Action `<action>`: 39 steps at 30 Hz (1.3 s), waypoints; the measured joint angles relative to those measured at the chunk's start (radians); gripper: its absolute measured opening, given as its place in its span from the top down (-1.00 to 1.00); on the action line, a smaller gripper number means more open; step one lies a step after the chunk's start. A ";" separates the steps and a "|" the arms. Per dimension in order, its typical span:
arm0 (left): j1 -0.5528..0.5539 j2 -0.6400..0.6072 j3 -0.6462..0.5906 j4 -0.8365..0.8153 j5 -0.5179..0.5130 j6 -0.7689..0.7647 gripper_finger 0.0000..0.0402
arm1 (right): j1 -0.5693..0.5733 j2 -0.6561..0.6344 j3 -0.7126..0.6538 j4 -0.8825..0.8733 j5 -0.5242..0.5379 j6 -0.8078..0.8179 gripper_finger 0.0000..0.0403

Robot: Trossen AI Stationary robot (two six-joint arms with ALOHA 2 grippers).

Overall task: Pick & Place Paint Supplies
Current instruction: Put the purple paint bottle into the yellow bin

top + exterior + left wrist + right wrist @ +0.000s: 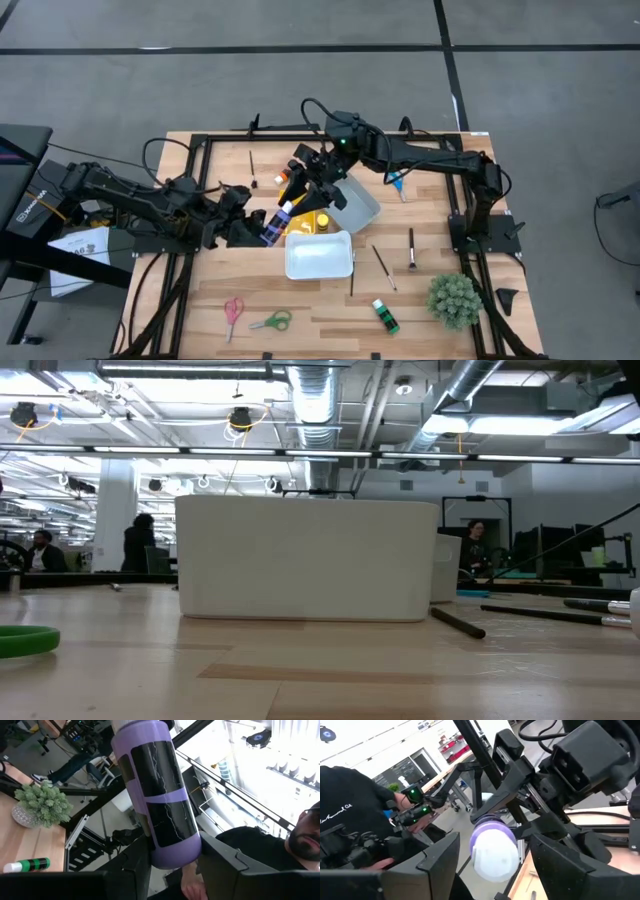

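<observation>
Left hand [262, 228] clamps the purple paint bottle [279, 221] by its base, holding it tilted above the worktop [190, 310] just left of the white bin [318, 255]. Right hand [310, 182] sits close at the bottle's cap end with fingers spread apart, bottle cap between them but not gripped. Still on the worktop: green paint bottle [385, 316], pink scissors [233, 312], green scissors [271, 321], brushes [384, 268]; orange bottle [284, 177] behind.
</observation>
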 joint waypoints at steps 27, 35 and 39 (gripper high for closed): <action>-0.019 0.000 0.000 -0.005 0.093 -0.032 0.12 | -0.012 -0.005 -0.001 -0.016 0.003 0.002 0.46; -0.075 0.000 0.001 -0.086 0.166 -0.078 0.09 | -0.059 -0.042 -0.001 -0.174 0.014 -0.078 0.46; -0.089 -0.001 0.001 -0.088 0.166 -0.077 0.14 | -0.071 -0.076 0.000 -0.337 0.072 -0.164 0.46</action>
